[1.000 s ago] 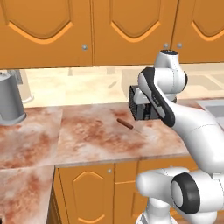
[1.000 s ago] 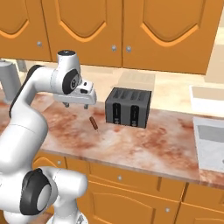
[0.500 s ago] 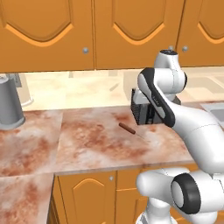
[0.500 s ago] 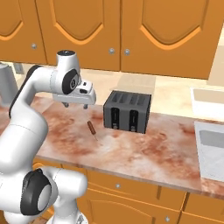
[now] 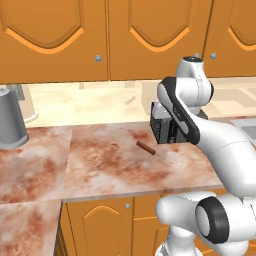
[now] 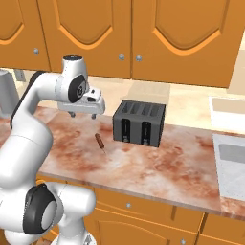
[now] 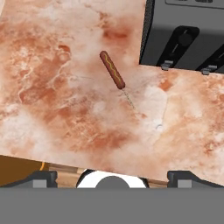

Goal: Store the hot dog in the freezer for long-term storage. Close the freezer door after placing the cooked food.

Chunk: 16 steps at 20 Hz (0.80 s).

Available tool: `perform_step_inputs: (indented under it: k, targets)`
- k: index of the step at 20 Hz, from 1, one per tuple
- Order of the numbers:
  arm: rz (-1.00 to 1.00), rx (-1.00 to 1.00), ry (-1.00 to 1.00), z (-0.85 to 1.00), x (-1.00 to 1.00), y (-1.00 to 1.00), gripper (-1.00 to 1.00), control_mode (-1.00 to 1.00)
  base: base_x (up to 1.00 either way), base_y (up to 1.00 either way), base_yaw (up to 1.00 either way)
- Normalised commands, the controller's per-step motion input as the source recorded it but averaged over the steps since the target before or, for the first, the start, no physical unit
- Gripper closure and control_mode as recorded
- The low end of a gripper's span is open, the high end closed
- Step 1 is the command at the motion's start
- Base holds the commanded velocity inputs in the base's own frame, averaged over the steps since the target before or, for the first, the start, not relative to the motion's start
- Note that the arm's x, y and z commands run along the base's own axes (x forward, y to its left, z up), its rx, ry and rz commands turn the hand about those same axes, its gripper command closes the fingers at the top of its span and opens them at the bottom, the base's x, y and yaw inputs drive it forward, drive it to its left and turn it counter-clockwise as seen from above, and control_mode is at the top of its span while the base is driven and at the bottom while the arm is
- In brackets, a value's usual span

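Note:
The hot dog (image 7: 112,69) is a thin reddish-brown sausage with a yellow line, lying flat on the marbled counter (image 7: 57,100) just left of a black toaster. It also lies there in both base views (image 5: 146,147) (image 6: 99,141). My gripper (image 6: 82,114) hangs above the counter, a little in front of the hot dog, pointing down. In the hand view the gripper (image 7: 113,176) is open, its fingertips (image 7: 41,177) spread wide with nothing between them. The freezer and its door are out of view.
A black four-slot toaster (image 6: 139,123) (image 5: 161,125) (image 7: 183,35) stands right beside the hot dog. A grey canister (image 5: 10,117) sits at the counter's far left. A sink (image 6: 232,162) lies at the right. Wooden cabinets (image 6: 95,28) hang overhead.
The whole picture has drifted slightly downward in both base views, so the base has moved a little. The arm keeps its pose and the hot dog stays put on the counter.

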Motion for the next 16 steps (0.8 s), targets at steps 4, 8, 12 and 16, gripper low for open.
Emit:
perform_step_inputs:
  k: [4,8,12,16]
  targets:
    - [0.0,0.0,0.0,-0.07,0.14,0.0,-1.0,-1.0,0.0,0.0,0.0]
    - [-0.02,0.0,0.0,-0.21,0.33,0.01,-1.0,-1.0,0.0,0.0,0.0]
    - [0.0,-0.01,-0.01,-0.42,0.27,0.0,-1.0,-1.0,0.0,0.0,0.0]
    - [0.0,-0.11,-0.02,-0.62,0.13,0.0,-1.0,-1.0,0.0,0.0,0.0]
